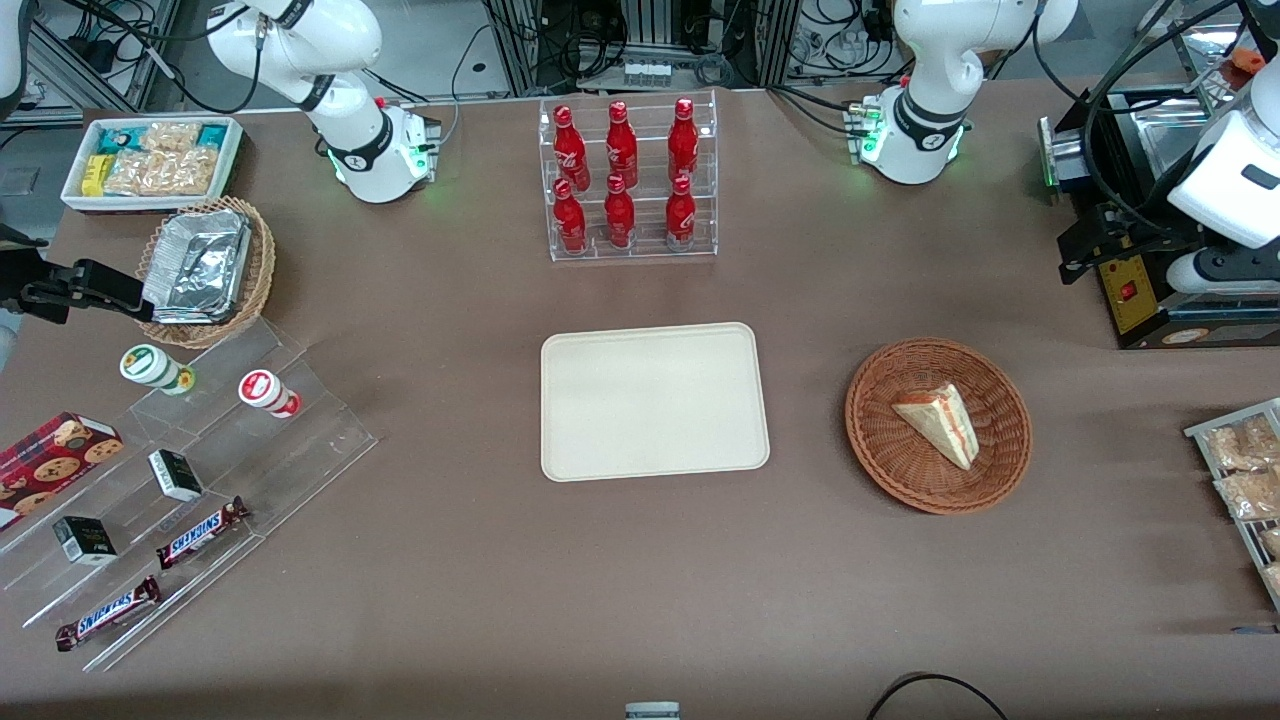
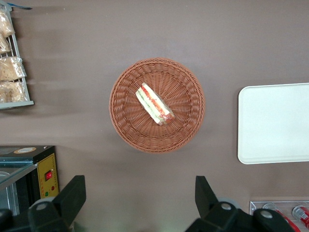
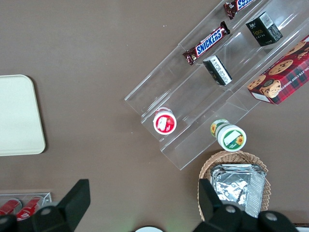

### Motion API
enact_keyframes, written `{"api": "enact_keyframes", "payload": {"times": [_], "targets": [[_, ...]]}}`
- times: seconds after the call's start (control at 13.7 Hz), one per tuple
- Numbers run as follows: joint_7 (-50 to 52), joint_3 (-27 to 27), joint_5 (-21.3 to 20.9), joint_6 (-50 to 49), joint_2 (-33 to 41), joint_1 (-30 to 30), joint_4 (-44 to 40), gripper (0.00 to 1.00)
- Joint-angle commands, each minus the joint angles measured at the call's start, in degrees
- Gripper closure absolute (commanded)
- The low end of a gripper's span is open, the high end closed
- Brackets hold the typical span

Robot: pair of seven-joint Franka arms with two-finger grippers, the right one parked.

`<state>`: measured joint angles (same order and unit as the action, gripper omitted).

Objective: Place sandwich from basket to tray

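Two SNICKERS bars (image 1: pixel 203 532); jaws (image 2: pixel 140 198) wide above sandwich (image 2: pixel 154 104)

Your left arm rises from its base (image 1: pixel 915 140) at the edge of the table farthest from the front camera and bends up out of the front view. Its gripper (image 2: pixel 140 200) hangs high above the table, pointing straight down, with its two fingers (image 2: pixel 72 195) spread wide apart and holding nothing.

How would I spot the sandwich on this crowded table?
Start at the cream tray mid-table; beside it, toward the working arm's end, sits a reddish-brown basket. The sandwich lies in it, below the open gripper: the only white wedge with red and green filling.
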<state>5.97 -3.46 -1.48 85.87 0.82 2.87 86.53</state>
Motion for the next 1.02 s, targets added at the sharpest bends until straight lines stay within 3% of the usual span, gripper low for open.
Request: {"api": "enact_keyframes", "payload": {"times": [0.0,0.44,0.73,0.95], "targets": [[-0.1,0.7,1.0,-1.0,-0.4,0.6,-1.4,0.00],[2.0,0.8,0.1,2.5,-3.7,0.6,3.5,0.00],[4.4,0.9,0.0,21.3,-3.9,0.6,18.5,0.00],[16.6,0.9,-0.1,37.0,-3.3,0.6,29.9,0.00]]}}
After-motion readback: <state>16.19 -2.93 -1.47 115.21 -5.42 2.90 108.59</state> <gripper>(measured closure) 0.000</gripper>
